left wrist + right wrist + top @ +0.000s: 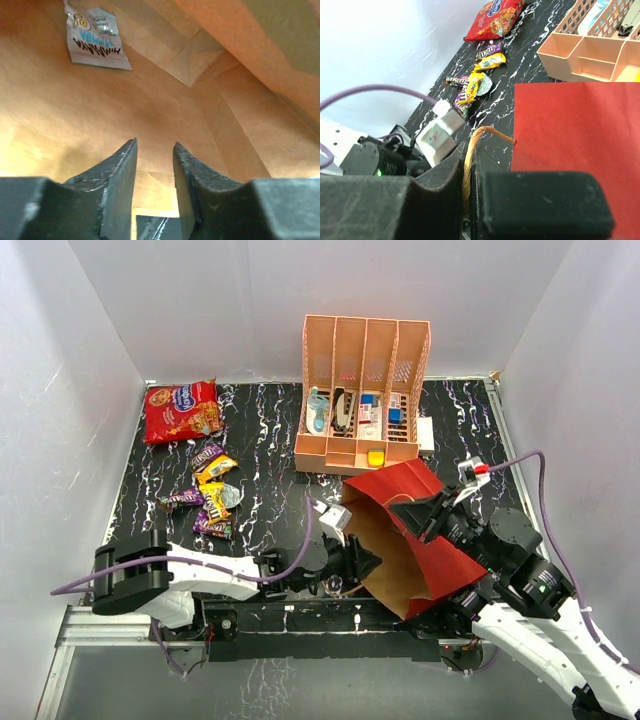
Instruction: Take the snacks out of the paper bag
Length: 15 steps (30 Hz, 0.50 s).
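Lying on its side near the table's front edge, the paper bag faces the left gripper, which reaches inside with jaws apart, grasping nothing. One small packet lies deeper in. The right gripper pinches the twine handle. Other snacks rest at the left.

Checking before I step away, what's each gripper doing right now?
Left gripper: open, empty, inside the paper bag.
Right gripper: closed on the bag's twine handle.
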### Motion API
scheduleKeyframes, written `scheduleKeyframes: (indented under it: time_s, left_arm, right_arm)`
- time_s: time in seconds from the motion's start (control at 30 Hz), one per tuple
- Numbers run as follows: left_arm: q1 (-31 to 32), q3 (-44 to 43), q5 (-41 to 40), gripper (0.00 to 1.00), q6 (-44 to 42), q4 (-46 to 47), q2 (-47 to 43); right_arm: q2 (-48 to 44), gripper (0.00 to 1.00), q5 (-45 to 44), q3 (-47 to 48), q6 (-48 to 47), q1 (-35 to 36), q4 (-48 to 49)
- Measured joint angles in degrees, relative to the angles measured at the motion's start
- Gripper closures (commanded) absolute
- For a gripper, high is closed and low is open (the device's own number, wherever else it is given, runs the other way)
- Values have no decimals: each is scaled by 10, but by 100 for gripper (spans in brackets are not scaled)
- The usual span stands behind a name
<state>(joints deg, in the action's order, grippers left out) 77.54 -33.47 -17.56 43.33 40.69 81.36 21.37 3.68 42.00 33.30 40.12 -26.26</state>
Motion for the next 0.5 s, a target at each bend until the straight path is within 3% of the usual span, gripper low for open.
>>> scheduleKeyframes:
  time_s: [0.17,0.5]
  left_arm:
    - [22,-11,-31,85,1,36,67]
    - [30,-141,-115,78,42,-8,207]
  right_arm:
    - [31,92,-5,6,2,0,13]
    - [14,92,-5,6,24,0,30]
